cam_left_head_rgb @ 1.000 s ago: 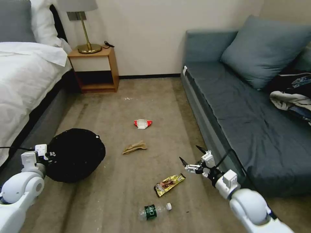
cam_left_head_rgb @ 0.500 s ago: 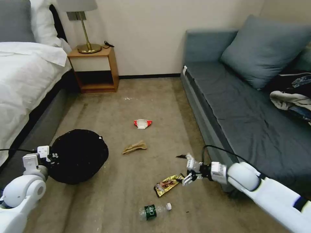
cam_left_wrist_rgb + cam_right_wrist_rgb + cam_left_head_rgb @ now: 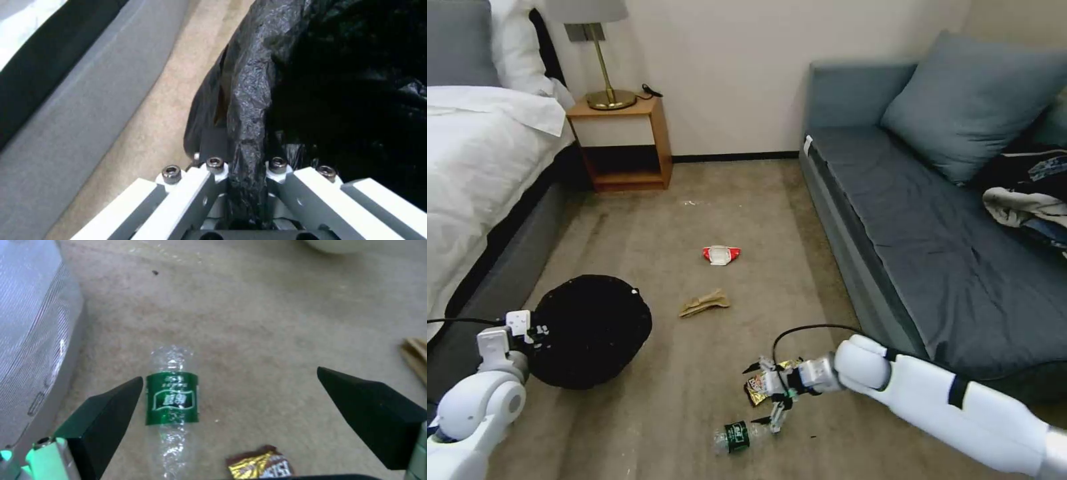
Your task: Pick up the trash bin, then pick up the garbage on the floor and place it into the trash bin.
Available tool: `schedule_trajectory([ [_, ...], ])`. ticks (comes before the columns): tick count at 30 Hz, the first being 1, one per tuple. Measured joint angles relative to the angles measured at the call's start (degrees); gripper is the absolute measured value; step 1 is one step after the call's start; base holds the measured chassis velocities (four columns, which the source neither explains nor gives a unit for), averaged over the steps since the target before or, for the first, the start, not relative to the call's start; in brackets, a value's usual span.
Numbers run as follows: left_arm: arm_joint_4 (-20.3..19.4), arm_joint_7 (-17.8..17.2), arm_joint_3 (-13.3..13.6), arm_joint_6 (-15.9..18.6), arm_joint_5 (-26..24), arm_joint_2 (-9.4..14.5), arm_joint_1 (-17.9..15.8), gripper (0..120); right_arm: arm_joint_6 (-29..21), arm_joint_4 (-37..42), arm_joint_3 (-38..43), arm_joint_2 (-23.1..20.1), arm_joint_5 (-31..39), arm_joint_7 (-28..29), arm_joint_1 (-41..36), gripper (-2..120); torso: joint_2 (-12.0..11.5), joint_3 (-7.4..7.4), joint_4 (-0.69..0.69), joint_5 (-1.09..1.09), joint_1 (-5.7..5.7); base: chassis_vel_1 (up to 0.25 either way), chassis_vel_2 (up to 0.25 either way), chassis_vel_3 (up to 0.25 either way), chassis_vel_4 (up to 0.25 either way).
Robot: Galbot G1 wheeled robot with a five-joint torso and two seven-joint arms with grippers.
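Note:
The trash bin (image 3: 594, 330), lined with a black bag, hangs by its rim from my left gripper (image 3: 534, 328) at the lower left. In the left wrist view that gripper (image 3: 247, 163) is shut on the crinkled bag rim (image 3: 251, 100). The garbage lies on the carpet: a clear bottle (image 3: 737, 437) with a green label, a yellow-brown wrapper (image 3: 755, 388), tan paper (image 3: 704, 303) and a red-and-white packet (image 3: 721, 254). My right gripper (image 3: 757, 395) is open low over the wrapper and bottle. In the right wrist view the gripper (image 3: 231, 386) spans bare carpet, the bottle (image 3: 172, 403) by one finger (image 3: 106, 413).
A bed (image 3: 474, 167) runs along the left and a grey-blue sofa (image 3: 947, 253) along the right, with clothes (image 3: 1027, 193) piled on it. A wooden nightstand (image 3: 624, 143) with a lamp stands at the back wall. Open carpet lies between bed and sofa.
My right arm has swung from beside the sofa edge down and left, to just over the wrapper and bottle, still open. The left arm with the bin has drifted slightly lower.

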Motion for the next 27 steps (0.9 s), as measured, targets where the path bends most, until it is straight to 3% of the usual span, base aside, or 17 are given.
schedule_trajectory([
  [8,-1.28,-0.05,-0.58,0.0,0.02,-0.01,1.55,3,1.38,-3.43,-1.22,3.25,-2.04,-2.61,0.62,100,0.0,0.0,-0.01,0.0,0.0,0.0,0.0,0.0,0.0],
  [15,-2.13,-0.08,-0.78,0.0,0.04,-0.05,2.46,3,5.7,-7.79,0.93,8.0,-10.7,-10.03,-0.26,100,0.0,0.0,-0.01,0.01,0.0,0.0,0.0,0.0,0.0],
  [27,-1.82,-0.6,0.07,0.26,-0.74,-0.58,1.5,3,7.44,-12.46,2.61,10.67,-14.17,-10.42,-2.47,100,0.0,0.0,-0.01,0.01,0.0,0.0,0.0,0.0,0.0],
])
